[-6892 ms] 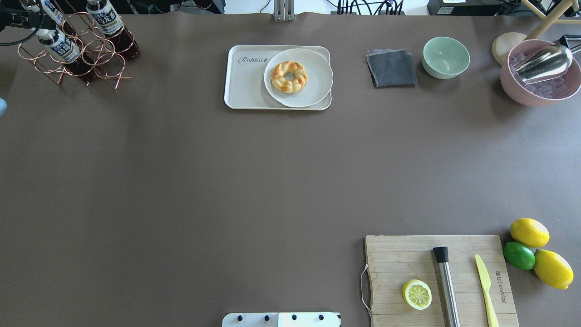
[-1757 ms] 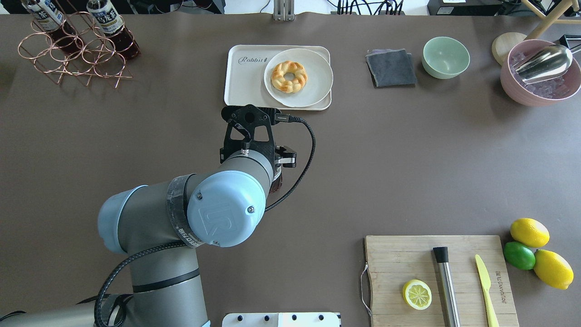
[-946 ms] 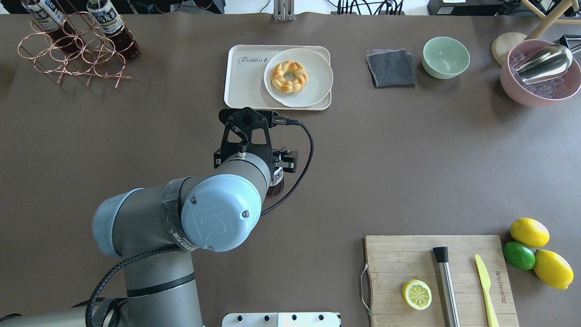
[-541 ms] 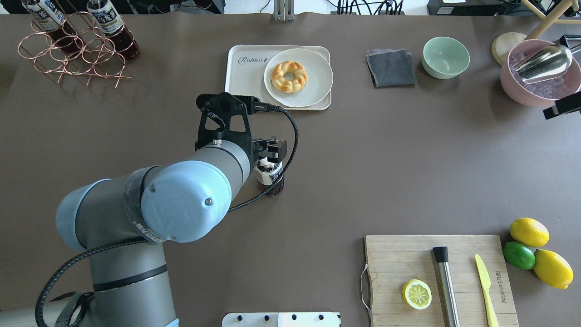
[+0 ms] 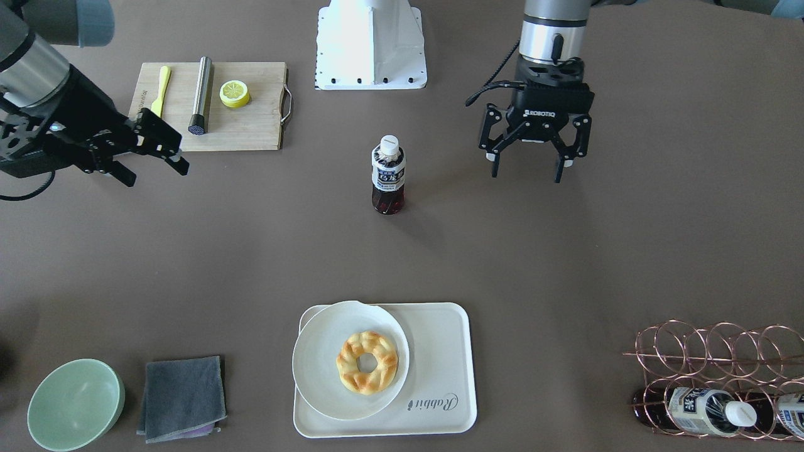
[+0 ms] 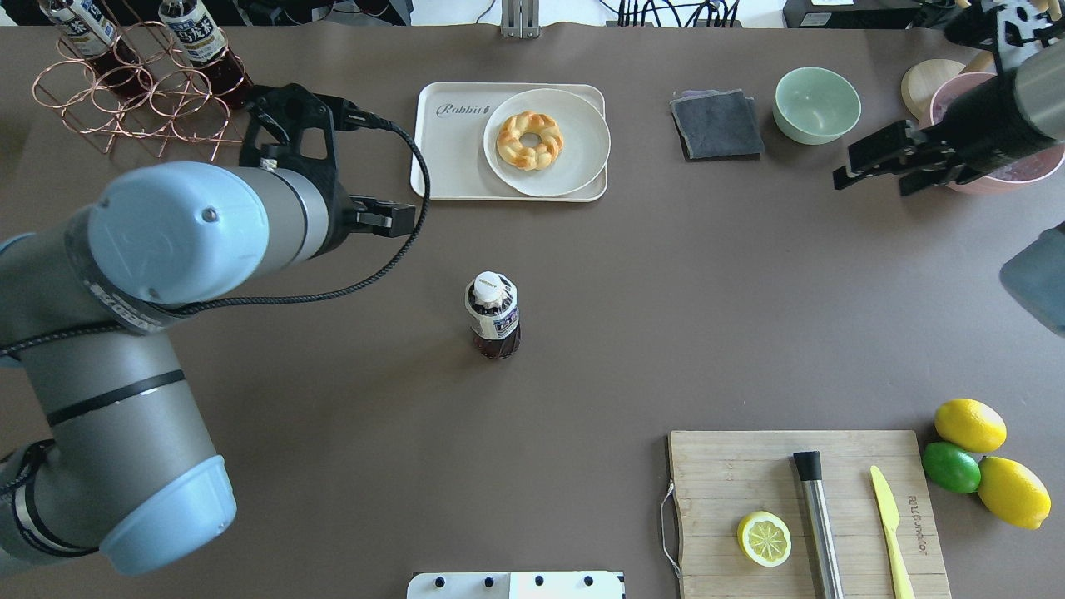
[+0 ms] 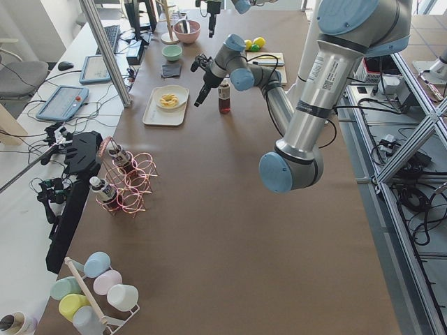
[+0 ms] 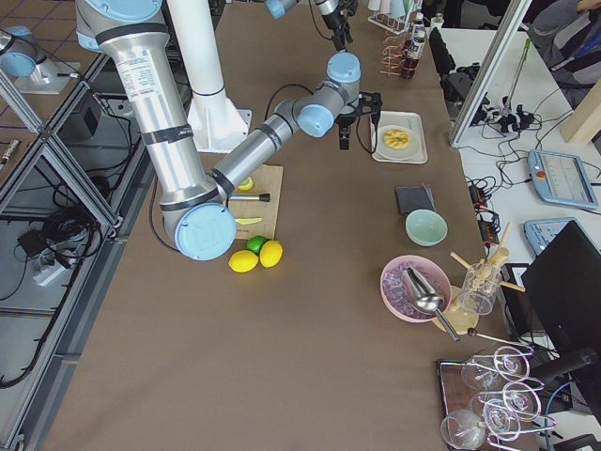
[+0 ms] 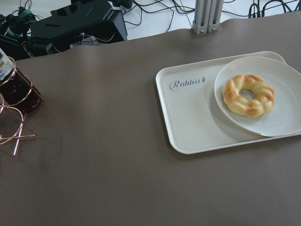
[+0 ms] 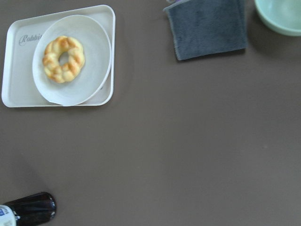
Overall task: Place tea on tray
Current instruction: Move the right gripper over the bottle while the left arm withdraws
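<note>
The tea (image 5: 389, 176) stands upright on its own in the middle of the table (image 5: 565, 263), touched by neither claw, so you are between grasps. It is well short of the tray (image 5: 440, 351), which lies at the far edge from the robot. The step in hand looks like a re-grasp or a pass to the other arm, with the carry to the tray not yet begun. The next move calls for one claw to come in level with the bottle's body, below the white cap, close on it squarely and lift it clear. You then need to set it on the bare strip of tray by the "Rabbit" print, because the plate (image 5: 320, 376) with the doughnut (image 5: 367, 362) fills the rest. The left gripper (image 5: 527, 166) hangs beside the bottle on the robot's left, apart from it. Its wrist is tilted, its fingers slant down at the table, and its jaws are spread wide and empty. The right gripper (image 5: 154, 168) reaches in from the robot's right with its fingers slanted toward the table's middle. It is also spread and empty, and lies farther from the bottle than the left one.
</note>
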Tool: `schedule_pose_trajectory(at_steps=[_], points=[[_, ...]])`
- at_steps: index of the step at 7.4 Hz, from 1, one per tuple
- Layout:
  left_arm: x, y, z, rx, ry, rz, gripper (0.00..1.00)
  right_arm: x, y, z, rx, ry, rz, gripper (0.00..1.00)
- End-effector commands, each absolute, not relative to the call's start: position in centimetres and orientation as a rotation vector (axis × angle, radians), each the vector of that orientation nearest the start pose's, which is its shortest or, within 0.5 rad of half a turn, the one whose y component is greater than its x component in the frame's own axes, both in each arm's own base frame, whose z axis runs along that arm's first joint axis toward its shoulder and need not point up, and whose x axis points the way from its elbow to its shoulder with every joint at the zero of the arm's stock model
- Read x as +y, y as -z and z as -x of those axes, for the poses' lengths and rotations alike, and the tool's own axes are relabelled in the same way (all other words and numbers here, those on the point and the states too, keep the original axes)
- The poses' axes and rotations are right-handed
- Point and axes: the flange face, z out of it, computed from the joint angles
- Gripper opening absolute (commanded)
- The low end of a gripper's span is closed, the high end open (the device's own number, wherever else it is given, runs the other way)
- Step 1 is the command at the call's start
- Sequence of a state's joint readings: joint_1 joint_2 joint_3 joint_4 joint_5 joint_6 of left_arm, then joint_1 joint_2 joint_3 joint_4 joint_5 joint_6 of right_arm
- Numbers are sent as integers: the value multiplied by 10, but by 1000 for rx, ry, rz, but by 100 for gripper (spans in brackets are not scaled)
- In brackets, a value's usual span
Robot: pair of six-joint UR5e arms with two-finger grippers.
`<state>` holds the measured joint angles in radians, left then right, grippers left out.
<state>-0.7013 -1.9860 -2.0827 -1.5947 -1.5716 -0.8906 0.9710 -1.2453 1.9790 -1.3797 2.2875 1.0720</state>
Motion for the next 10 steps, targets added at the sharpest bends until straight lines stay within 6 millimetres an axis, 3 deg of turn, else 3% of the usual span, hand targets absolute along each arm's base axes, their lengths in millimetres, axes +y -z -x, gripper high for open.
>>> schedule_pose_trajectory(at_steps=[1,2,3,4,6,7,9,10], points=[[-509,-338,-232,719,-100,-622,97,-456,-159,345,-1083,-187,-11,100],[-525,-387,-205,750,-126,-623,97,-435,-114,382,-1038,-182,-36,100],[-538,-412,-186,776,-142,-612,97,-412,-82,409,-1007,-153,-42,100],[-542,-432,-165,736,-171,-623,97,-394,-69,432,-992,-155,-49,100],[-539,-464,-117,722,-219,-608,97,-391,-49,481,-950,-180,-78,100],[-531,-475,-111,723,-224,-617,97,-394,-40,500,-931,-179,-84,100],[-525,-482,-108,727,-228,-630,97,-403,-47,510,-893,-183,-117,86],[-523,-484,-108,730,-227,-636,97,-401,-51,523,-869,-153,-134,84]])
